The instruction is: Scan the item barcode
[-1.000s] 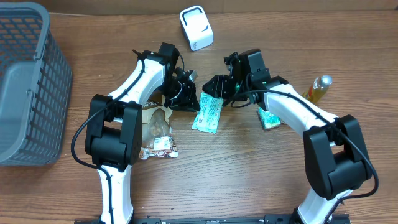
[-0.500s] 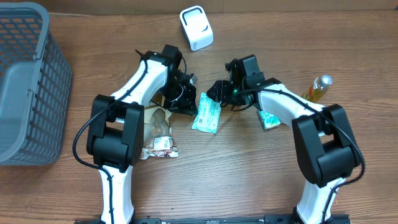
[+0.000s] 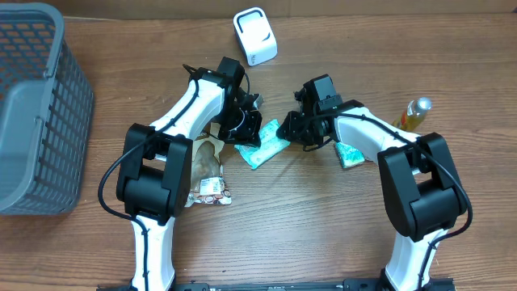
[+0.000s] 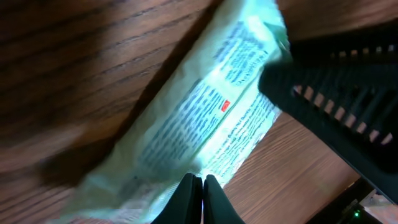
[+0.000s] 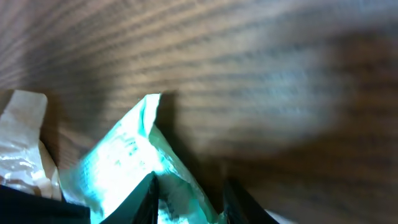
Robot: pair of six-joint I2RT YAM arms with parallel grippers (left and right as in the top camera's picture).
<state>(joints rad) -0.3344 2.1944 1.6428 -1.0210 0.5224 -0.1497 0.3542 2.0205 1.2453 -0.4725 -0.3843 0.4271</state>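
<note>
Green packet (image 3: 263,148) lies on table (image 3: 323,226), well apart from white scanner (image 3: 255,35). Left gripper (image 4: 196,186) is pinched fully closed on pkt's thin edge. Right gripper (image 5: 189,196) straddles the other end w/ jaws part-closed, can't tell if gripping. Risks: film slips or tears if the two pull apart, and barcode side may end up facing away from scanner.

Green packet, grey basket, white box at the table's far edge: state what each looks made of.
Green packet: probably thin plastic film, slightly glossy; it crinkles, catches the light and carries printed text.
Grey basket: moulded plastic with a matt finish, judging by its uniform lattice wall.
White box: smooth hard plastic, it seems, with rounded corners and an even sheen.
</note>
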